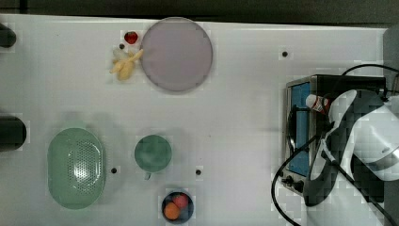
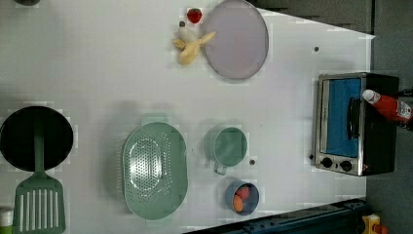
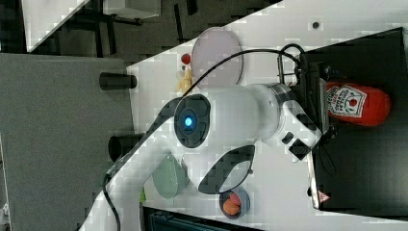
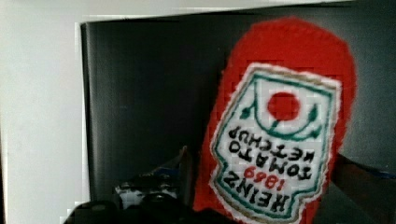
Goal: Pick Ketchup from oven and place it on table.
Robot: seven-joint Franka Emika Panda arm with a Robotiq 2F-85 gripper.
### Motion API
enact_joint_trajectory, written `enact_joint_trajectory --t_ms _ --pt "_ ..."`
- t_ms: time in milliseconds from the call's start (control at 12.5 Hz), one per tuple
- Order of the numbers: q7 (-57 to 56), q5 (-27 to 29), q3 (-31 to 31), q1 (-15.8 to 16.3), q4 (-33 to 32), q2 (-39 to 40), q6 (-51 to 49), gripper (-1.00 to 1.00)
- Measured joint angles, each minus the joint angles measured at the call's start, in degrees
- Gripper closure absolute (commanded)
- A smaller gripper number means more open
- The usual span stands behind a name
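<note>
The Ketchup (image 3: 358, 103) is a red bottle with a white-and-red label, lying on its side on the black top of the oven (image 2: 350, 126). In the top view its white cap (image 1: 313, 101) pokes out from under my arm, over the oven's (image 1: 301, 122) front edge. My gripper (image 4: 271, 186) is open and right at the bottle (image 4: 280, 140), with one dark finger (image 4: 184, 170) on each side of it. In the right view the gripper (image 3: 326, 103) sits at the bottle's label end. The oven door is closed. The white table (image 1: 235, 117) spreads out in front of the oven.
On the table are a round greyish-purple plate (image 1: 176, 54), a small red strawberry-like item (image 1: 131, 36), a yellow item (image 1: 124, 63), a green colander (image 1: 75, 167), a green cup (image 1: 153, 153) and a bowl of fruit (image 1: 178, 207). A black pan (image 2: 36, 139) and a green spatula (image 2: 39, 204) lie further off.
</note>
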Motion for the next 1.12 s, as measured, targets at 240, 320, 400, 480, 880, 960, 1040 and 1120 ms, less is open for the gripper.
enact_joint_trajectory --t_ms 240,320,400,480,880,960,1040,1120 --pt "0.28 0.80 0.39 0.16 -1.79 0.14 0.84 -0.27" --pt "0.28 0.69 0.00 0.33 -1.73 -0.15 0.78 -0.27" --pt "0.28 0.29 -0.56 0.53 -1.23 -0.52 0.36 -0.27" --pt "0.30 -0.06 -0.39 0.17 -0.11 -0.83 -0.98 -0.27" --pt "0.33 -1.70 -0.36 0.22 5.32 -5.13 -12.74 -0.27" --pt "0.33 -4.12 0.08 0.48 6.49 -7.43 -16.51 -0.27" --pt "0.33 -7.99 0.08 1.60 7.39 -9.79 -18.55 -0.27" --pt "0.13 -8.97 0.48 2.30 8.84 -11.58 -20.13 -0.27"
